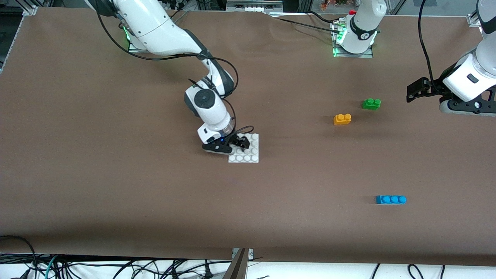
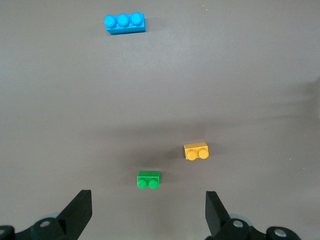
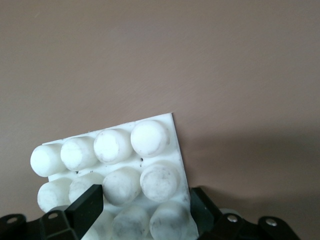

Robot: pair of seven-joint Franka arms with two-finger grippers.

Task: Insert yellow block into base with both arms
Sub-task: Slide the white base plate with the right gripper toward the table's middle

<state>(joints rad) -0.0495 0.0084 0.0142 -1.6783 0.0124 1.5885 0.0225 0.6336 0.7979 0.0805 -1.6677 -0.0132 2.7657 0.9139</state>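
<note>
- Brown matting covers the whole desk (image 1: 116, 186), with the robots' bases along its farthest edge and loose cables hanging off its nearest edge.
- Toward the right arm's end of the middle sits the base (image 1: 248, 153), flat on the desk.
- Its right claw (image 1: 232, 145) is down on the base, fingers pinching the edge of the plate; the right wrist view shows the fingers (image 3: 85, 206) closed against the studded base (image 3: 125, 160). I judge this grip is meant to steady the plate so it cannot slide when a brick is pushed in.
- The yellow block (image 1: 342, 119) lies free on the desk, studs up, well apart from the base and toward the left arm's end.
- Just beside it, slightly farther from the front camera, lies a green brick (image 1: 371, 103); a blue brick (image 1: 390, 199) lies much nearer the camera.
- The left claw (image 1: 416, 91) hangs above the desk at its own end, fingers spread wide and holding nothing; its wrist view has the yellow block (image 2: 196, 151) and green brick (image 2: 148, 180) ahead of it.
- Likely next: the left arm descends on the yellow block, taking care not to clip the green one.
</note>
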